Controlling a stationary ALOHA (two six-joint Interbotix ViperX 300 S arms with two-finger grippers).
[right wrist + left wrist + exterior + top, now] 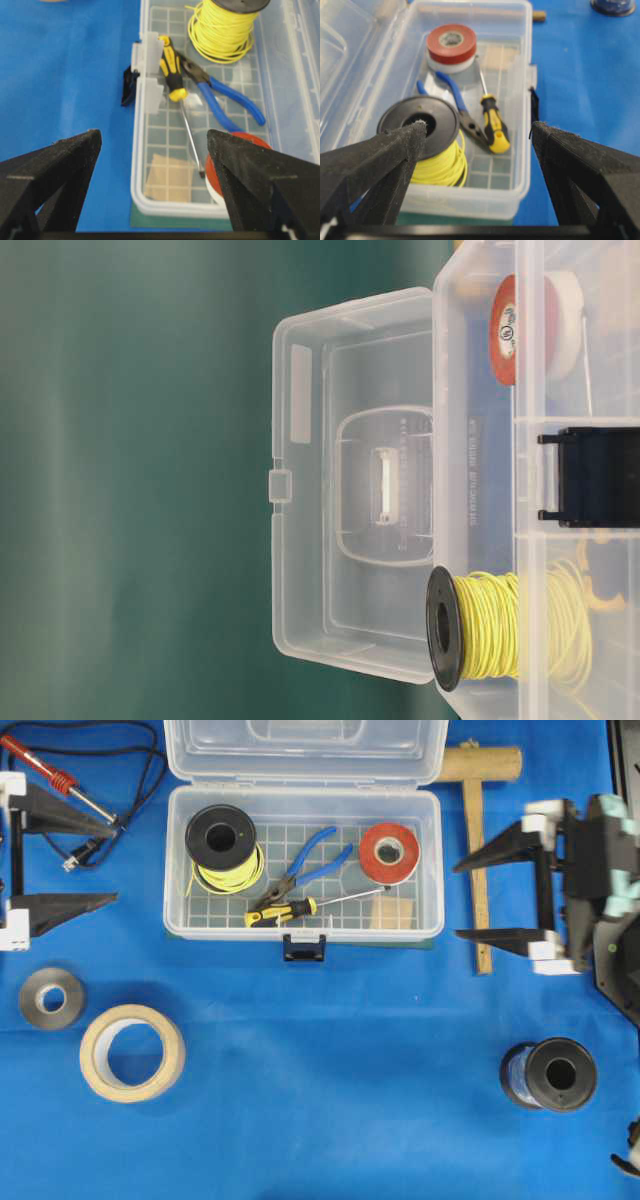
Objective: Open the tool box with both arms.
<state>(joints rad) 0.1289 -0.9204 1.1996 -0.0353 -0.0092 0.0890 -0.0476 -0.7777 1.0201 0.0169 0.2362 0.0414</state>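
Note:
The clear tool box stands open at the top centre, its lid raised behind it. Its black latch hangs loose at the front. Inside lie a yellow wire spool, blue pliers, a yellow-black screwdriver and red tape. My left gripper is open, left of the box and clear of it; its wrist view looks along the box between spread jaws. My right gripper is open, right of the box, holding nothing. The table-level view shows the raised lid.
A soldering iron with its cable lies at the back left. A wooden mallet lies between the box and my right gripper. On the blue mat in front are a grey tape roll, a masking tape roll and a black spool.

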